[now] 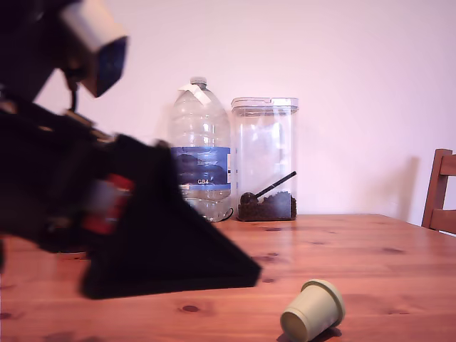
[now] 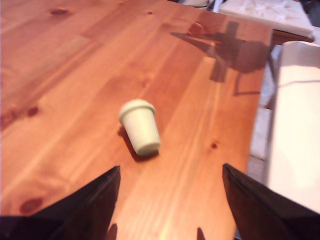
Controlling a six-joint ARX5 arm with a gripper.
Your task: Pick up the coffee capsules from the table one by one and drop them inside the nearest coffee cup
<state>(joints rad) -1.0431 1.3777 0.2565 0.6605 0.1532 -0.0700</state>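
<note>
A pale sage-green coffee capsule (image 2: pixel 139 126) is lying on its side on the pine table (image 1: pixel 370 249), close to the table's near edge in the exterior view and toward the exterior view's right. Its flanged rim is pointing away from the arm, its narrow closed end toward the arm, as the wrist view shows.

The gripper (image 2: pixel 170 200) is hovering above the wood with its two dark fingers (image 2: pixel 90 210) spread wide apart and nothing between them; the capsule is sitting ahead of the gap, nearer one finger than the other, and touching neither. In the exterior view the arm is filling the exterior view's left as a dark blurred mass, its wedge-shaped tip ending short of the capsule (the blur is hiding finer detail).

Along the table's far edge, against the wall, a large clear water bottle (image 1: pixel 201 153) with a blue label is standing just beside a tall clear plastic canister (image 1: pixel 265 160) holding dark coffee grounds and a black scoop. A wooden chair (image 1: pixel 440 192) is showing at the table's far right corner.
</note>
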